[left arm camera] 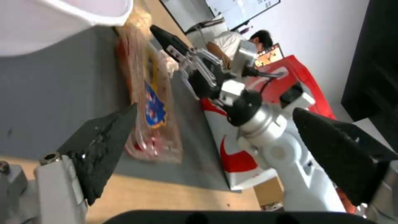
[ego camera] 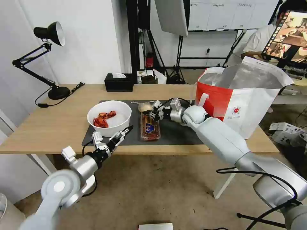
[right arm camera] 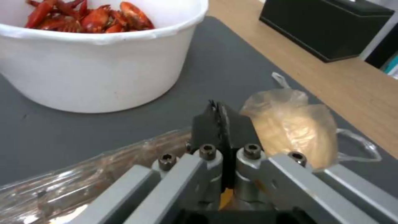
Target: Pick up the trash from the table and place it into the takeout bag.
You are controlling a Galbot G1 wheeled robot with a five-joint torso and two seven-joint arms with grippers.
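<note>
On the table (ego camera: 54, 127), a dark mat (ego camera: 179, 132) holds the trash: a white bowl (ego camera: 109, 117) with red shellfish scraps, a clear tray (ego camera: 149, 127) and a small knotted bag (ego camera: 144, 107) of beige food. The takeout bag (ego camera: 243, 95) stands open at the right end. My right gripper (ego camera: 153, 114) is shut, its fingertips (right arm camera: 218, 118) pressed together at the tray's far end beside the knotted bag (right arm camera: 290, 124); whether they pinch the tray's rim I cannot tell. My left gripper (ego camera: 123, 133) hangs open at the mat's front edge, between bowl and tray (left arm camera: 151, 102).
A black tissue box (ego camera: 119, 82) sits at the table's back edge and a black desk lamp (ego camera: 48, 57) at the far left corner. Bare wood lies left of the mat. Boxes lie on the floor at the right.
</note>
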